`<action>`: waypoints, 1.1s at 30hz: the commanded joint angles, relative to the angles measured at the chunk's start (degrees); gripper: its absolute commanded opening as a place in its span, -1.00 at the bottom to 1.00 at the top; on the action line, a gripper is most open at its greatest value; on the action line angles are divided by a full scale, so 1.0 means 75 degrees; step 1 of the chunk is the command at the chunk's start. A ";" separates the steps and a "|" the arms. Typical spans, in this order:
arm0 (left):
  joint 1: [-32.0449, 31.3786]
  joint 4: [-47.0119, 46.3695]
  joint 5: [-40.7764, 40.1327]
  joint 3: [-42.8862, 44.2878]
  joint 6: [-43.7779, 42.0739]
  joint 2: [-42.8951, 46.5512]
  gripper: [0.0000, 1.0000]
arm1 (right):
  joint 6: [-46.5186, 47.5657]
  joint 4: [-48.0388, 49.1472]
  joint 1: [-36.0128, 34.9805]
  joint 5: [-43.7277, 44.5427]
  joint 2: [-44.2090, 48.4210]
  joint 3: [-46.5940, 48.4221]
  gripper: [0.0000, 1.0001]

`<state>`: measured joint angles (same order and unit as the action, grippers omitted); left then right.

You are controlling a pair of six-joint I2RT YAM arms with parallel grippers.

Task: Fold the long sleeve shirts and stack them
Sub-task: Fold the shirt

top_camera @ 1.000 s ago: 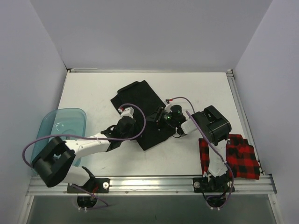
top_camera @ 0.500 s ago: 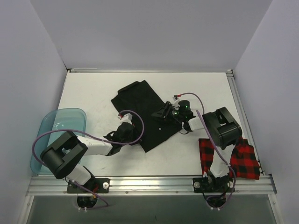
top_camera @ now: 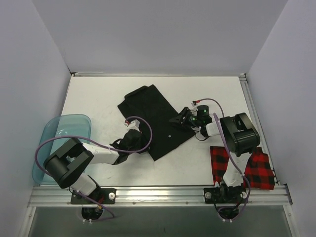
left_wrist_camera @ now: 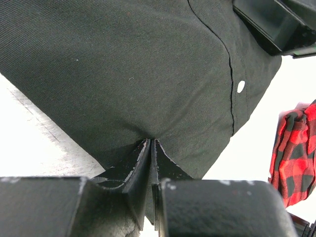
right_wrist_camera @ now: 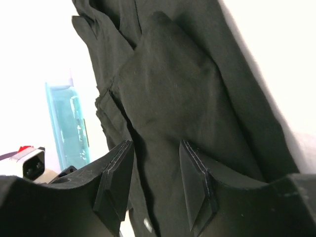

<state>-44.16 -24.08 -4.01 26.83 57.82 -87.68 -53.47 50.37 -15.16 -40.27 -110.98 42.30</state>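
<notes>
Black shirt (top_camera: pixel 153 121), mid-table, pinched at near edge by clenched left gripper (left_wrist_camera: pixel 152 148), right gripper (right_wrist_camera: pixel 155 163) agape over its right edge; check shirt (top_camera: pixel 256 168) near-right corner; risk: thin pinch slipping, fold collapsing.

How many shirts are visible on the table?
2. The black shirt lies mid-table between both grippers; the red-and-black checked shirt lies at the near right corner, partly hidden behind the right arm.

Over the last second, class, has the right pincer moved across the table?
Yes. The right pincer has shifted rightward, toward the table's right rail, and now sits at the black shirt's right edge.
</notes>
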 commanded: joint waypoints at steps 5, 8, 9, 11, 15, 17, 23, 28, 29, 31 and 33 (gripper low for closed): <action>0.0005 0.1323 -0.0168 -0.0085 -0.0420 0.0124 -0.67 | 0.0720 -0.2028 -0.0357 0.0225 0.1438 0.0991 -0.14; -0.0006 0.1417 -0.0203 -0.0015 -0.0467 0.0159 -0.67 | 0.0626 -0.2075 -0.0837 0.0143 0.1181 0.1705 -0.14; 0.0005 0.1417 -0.0192 -0.0015 -0.0467 0.0159 -0.66 | 0.0545 -0.2040 -0.1070 0.0108 0.0867 0.1928 -0.14; -0.0006 0.1417 -0.0215 -0.0003 -0.0444 0.0171 -0.66 | 0.0451 -0.1854 -0.1248 0.0084 0.0270 0.2397 -0.14; 0.0005 0.1417 -0.0192 -0.0062 -0.0374 0.0183 -0.67 | 0.0005 -0.1174 -0.1354 0.0038 -0.0787 0.2820 -0.14; 0.0005 0.1417 -0.0169 -0.0108 -0.0351 0.0183 -0.66 | 0.0004 -0.1080 -0.1284 0.0049 -0.1266 0.2995 -0.14; -0.0006 0.1417 -0.0121 -0.0202 -0.0362 0.0252 -0.66 | 0.0274 -0.1138 -0.0548 0.0038 -0.1691 0.2868 -0.14; -0.0380 0.2247 -0.0881 0.0253 -0.1004 0.1013 -0.60 | 0.1174 -0.2272 0.0075 0.0049 -0.0651 0.2680 -0.13; -0.0555 0.2481 -0.1046 0.0406 -0.1134 0.1386 -0.57 | 0.1339 -0.2808 0.0134 0.0014 -0.0126 0.2668 -0.10; -0.0709 0.3184 -0.1524 0.0861 -0.1519 0.1798 -0.39 | 0.1878 -0.3431 0.0240 0.0083 0.0474 0.2633 -0.07; -0.0791 0.3921 -0.1784 0.1144 -0.1884 0.2349 -0.17 | 0.2660 -0.4871 0.0240 0.0457 0.1376 0.2633 -0.01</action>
<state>-49.10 -4.69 -11.29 29.87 49.95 -75.79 -43.42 26.52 -12.53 -39.09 -111.74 61.39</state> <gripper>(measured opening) 0.368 0.484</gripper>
